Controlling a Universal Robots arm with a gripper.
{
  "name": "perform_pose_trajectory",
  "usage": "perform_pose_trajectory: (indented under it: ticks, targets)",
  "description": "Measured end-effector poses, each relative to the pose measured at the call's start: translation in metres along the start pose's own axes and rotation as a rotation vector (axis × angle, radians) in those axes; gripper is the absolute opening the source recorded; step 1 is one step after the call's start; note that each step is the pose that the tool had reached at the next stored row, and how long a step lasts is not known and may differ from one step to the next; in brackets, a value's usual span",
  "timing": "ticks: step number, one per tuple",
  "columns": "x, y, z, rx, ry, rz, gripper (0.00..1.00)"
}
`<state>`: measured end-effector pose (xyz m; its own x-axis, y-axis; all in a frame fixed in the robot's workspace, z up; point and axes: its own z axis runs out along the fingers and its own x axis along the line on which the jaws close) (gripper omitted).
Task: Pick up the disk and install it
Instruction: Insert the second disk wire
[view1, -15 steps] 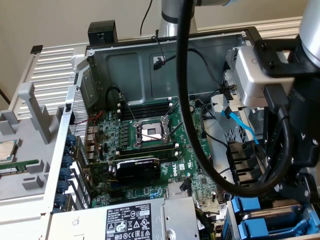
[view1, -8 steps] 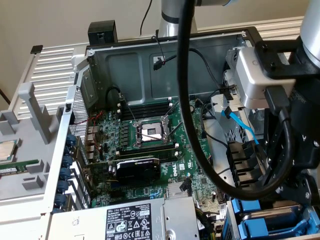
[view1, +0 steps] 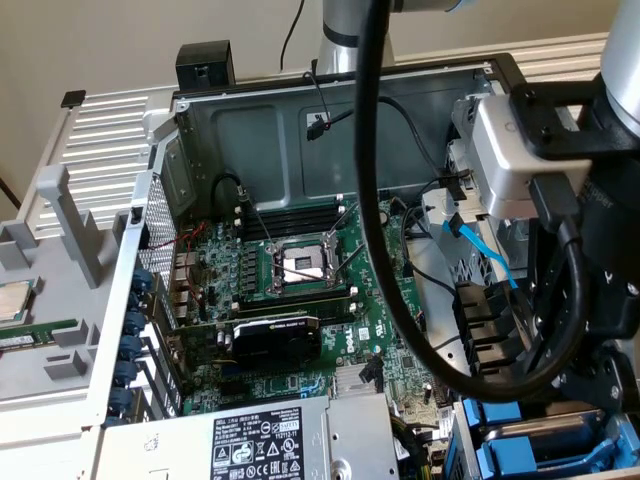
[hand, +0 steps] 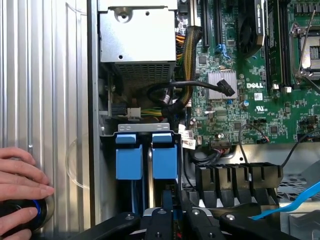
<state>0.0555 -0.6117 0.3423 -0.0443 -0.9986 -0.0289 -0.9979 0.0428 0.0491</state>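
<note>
Fingers (hand: 172, 212) closed low over two blue carriers (hand: 147, 155) in bay

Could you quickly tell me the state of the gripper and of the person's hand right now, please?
Gripper: jaws shut, above the blue drive carriers; any grip is hidden.
Hand: resting on a dark round object.

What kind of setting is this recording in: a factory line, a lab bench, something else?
Most likely a lab or repair bench: an opened desktop computer case lies there with its motherboard exposed, blue drive carriers sit in its bay, and a person's hand rests beside it.
</note>
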Motion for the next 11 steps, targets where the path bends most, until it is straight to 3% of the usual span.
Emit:
perform_pose_trajectory:
  ticks: [11]
  targets:
    - [0.0000,-0.0005,0.0019,-0.0003,-0.0057,0.000,0.16]
